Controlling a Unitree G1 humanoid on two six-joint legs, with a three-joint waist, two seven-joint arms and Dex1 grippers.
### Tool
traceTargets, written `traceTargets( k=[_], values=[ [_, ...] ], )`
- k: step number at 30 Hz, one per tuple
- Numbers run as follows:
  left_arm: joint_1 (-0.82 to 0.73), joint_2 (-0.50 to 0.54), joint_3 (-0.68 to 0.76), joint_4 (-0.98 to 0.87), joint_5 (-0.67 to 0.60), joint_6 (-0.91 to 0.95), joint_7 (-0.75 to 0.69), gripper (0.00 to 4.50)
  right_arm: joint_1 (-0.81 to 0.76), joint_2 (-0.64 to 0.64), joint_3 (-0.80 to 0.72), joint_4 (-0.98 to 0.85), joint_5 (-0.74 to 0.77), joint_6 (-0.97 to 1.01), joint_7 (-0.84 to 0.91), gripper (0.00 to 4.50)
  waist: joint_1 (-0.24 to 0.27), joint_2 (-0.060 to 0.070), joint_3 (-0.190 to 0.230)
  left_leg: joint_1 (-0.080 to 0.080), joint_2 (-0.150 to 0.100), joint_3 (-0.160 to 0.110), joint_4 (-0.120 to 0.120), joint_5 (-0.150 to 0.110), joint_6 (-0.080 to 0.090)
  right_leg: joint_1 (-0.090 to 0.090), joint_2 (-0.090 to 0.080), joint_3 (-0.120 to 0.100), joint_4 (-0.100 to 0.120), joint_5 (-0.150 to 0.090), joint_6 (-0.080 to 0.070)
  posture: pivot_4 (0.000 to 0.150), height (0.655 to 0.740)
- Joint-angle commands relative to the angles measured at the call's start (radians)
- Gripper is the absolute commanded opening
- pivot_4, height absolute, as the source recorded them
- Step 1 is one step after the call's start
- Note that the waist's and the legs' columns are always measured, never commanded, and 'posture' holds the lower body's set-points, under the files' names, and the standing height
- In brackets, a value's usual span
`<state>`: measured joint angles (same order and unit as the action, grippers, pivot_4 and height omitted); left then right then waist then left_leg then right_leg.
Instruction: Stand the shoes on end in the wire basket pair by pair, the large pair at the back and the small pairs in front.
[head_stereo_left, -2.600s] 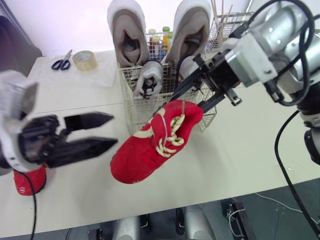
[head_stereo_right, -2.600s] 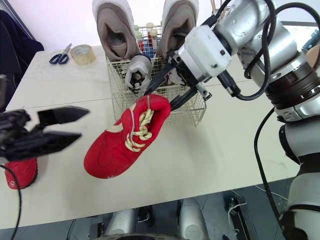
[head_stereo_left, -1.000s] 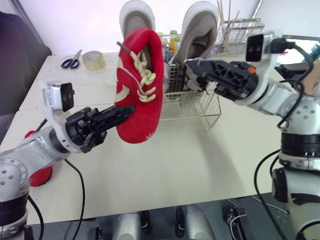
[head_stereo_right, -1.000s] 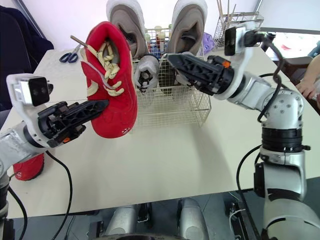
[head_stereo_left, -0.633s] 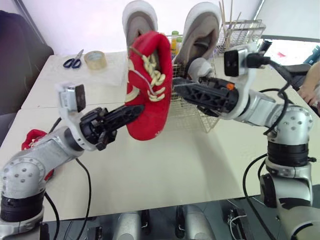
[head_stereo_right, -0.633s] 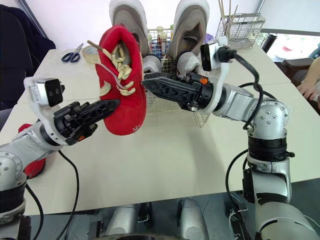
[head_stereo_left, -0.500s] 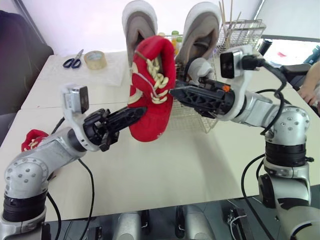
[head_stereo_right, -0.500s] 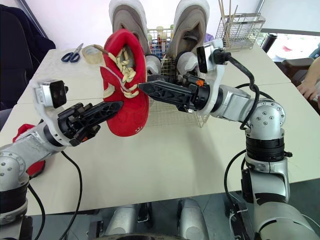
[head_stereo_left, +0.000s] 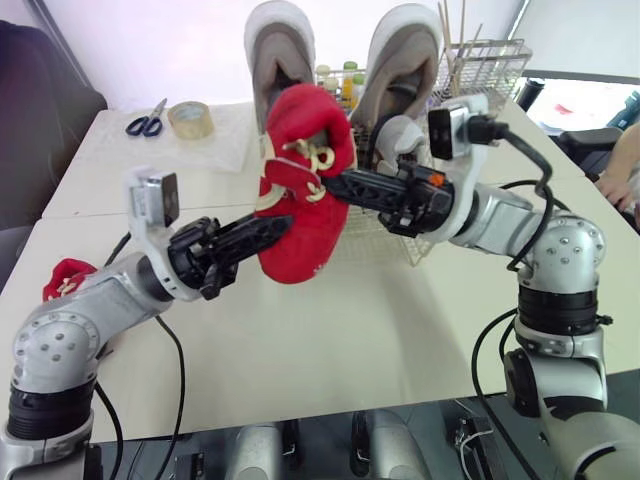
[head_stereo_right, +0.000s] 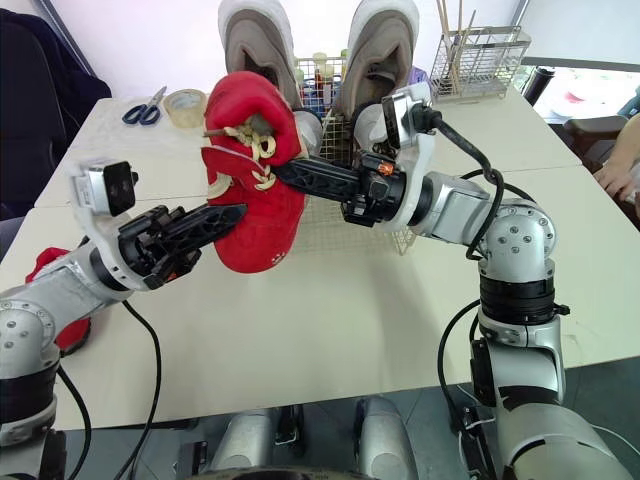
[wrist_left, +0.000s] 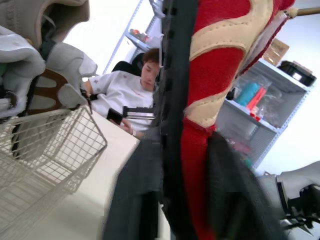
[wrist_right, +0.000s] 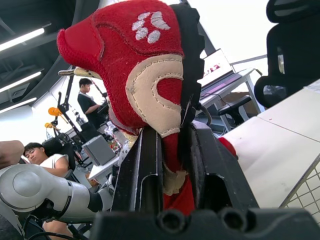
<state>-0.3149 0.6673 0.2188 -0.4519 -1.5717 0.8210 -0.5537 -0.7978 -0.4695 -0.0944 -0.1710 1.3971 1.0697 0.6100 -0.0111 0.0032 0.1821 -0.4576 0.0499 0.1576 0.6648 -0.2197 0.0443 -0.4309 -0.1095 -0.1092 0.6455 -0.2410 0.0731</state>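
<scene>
Both clamped on fuzzy red shoe (head_stereo_left: 300, 245): left gripper (head_stereo_left: 275, 228), right gripper (head_stereo_left: 332, 186); wire-mesh basket (head_stereo_right: 332, 232) behind.

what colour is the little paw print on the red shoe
White paw print on the red shoe, seen best in the right wrist view.

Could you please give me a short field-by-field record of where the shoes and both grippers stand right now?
red shoe: held in the air in front of the basket
left gripper: shut on the shoe's lower part
right gripper: shut on the shoe's top
large pair: on end at the basket's back
small grey shoe: in the basket's front
other red shoe: on the table, far left
</scene>
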Motion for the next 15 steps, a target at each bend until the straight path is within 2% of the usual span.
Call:
traceTargets(
  k=[1,3,4,9,12,15],
  values=[
    [-0.004,0.024,0.012,-0.020,0.056,-0.002,-0.002,3.12,-0.023,0.001,-0.026,-0.058,0.036,-0.006,0.021,0.18,-0.001,0.000,0.000,0.000,0.000,0.000,0.000,0.000,0.000,0.000,0.000,0.000,0.000,0.000,0.000,0.150,0.7400],
    [0.010,0.044,0.024,-0.026,0.088,0.000,-0.005,4.17,-0.029,-0.007,-0.040,-0.061,0.029,-0.016,0.028,0.18,-0.001,0.000,0.000,0.000,0.000,0.000,0.000,0.000,0.000,0.000,0.000,0.000,0.000,0.000,0.000,0.150,0.7400],
    [0.033,0.072,0.052,-0.037,0.097,0.004,-0.011,4.45,-0.038,-0.021,-0.057,-0.055,-0.007,-0.047,0.041,0.18,-0.002,0.000,0.000,0.000,0.000,0.000,0.000,0.000,0.000,0.000,0.000,0.000,0.000,0.000,0.000,0.150,0.7400],
    [0.164,0.192,0.208,-0.079,0.074,0.023,-0.027,4.45,-0.052,-0.092,-0.131,0.013,-0.271,-0.318,0.158,0.18,-0.001,0.000,0.000,-0.003,0.000,0.001,-0.001,-0.002,-0.002,-0.004,0.000,0.000,0.000,0.000,0.000,0.150,0.7400],
    [0.213,0.222,0.258,-0.092,0.043,0.032,-0.025,4.45,-0.060,-0.166,-0.119,0.087,-0.381,-0.396,0.293,0.18,0.002,0.000,0.000,-0.003,0.000,0.001,-0.001,-0.002,-0.003,-0.004,0.000,0.000,-0.001,0.000,0.000,0.150,0.7400],
    [0.222,0.224,0.252,-0.096,0.031,0.028,-0.016,4.45,-0.092,-0.203,-0.124,0.196,-0.430,-0.448,0.416,0.18,-0.002,0.000,0.000,-0.003,0.000,0.001,-0.001,-0.002,-0.003,-0.003,-0.001,0.000,-0.004,-0.001,-0.002,0.150,0.7400]
  ],
)
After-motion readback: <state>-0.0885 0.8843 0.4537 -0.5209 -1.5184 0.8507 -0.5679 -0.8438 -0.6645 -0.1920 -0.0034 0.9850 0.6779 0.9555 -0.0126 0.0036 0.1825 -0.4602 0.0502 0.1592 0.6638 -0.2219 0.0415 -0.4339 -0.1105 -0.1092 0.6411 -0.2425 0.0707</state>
